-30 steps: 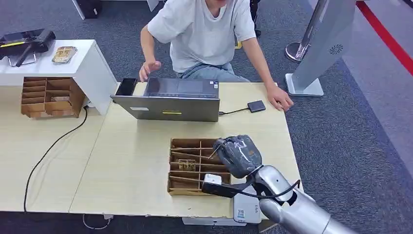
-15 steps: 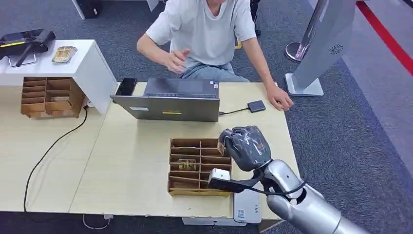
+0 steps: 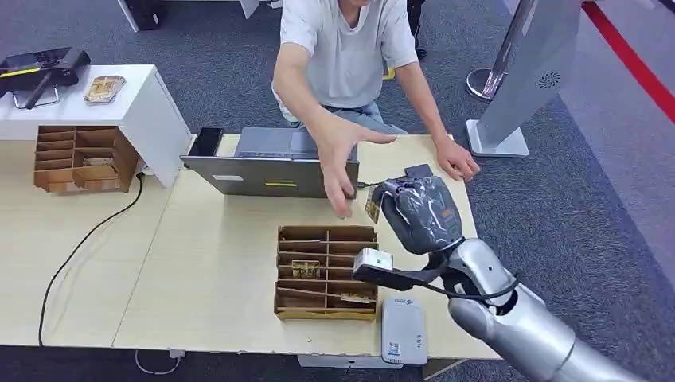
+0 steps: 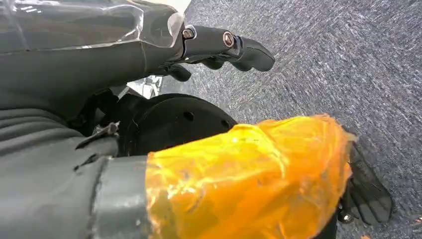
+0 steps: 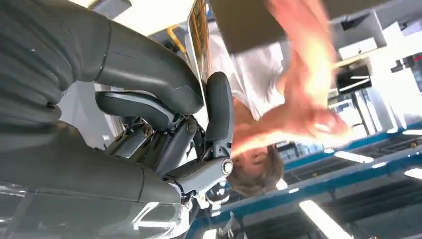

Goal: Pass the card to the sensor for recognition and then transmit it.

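Observation:
My right hand (image 3: 418, 213) is raised over the table's right side, just past the far right corner of the cardboard divider box (image 3: 326, 270). It pinches a small gold-patterned card (image 3: 372, 209) at its left side. In the right wrist view the card (image 5: 199, 45) shows edge-on between the thumb and fingers (image 5: 219, 107). A person's hand (image 3: 338, 159) reaches over the laptop (image 3: 275, 163) to within a few centimetres of the card. The small dark card sensor (image 3: 419, 171) lies on the table just beyond my right hand, wired to the laptop. My left hand (image 4: 219, 45) hangs over carpet, fingers extended, holding nothing.
The person sits behind the table with their other hand (image 3: 456, 163) resting near the sensor. A white device (image 3: 403, 329) lies at the table's front edge. A second divider box (image 3: 76, 157) and a white cabinet (image 3: 143, 107) stand at the left. A grey display stand (image 3: 525, 72) is at the far right.
My right hand has lifted from the divider box and moved toward the far side with the card. The person's hand swung from behind the laptop out over it toward the card.

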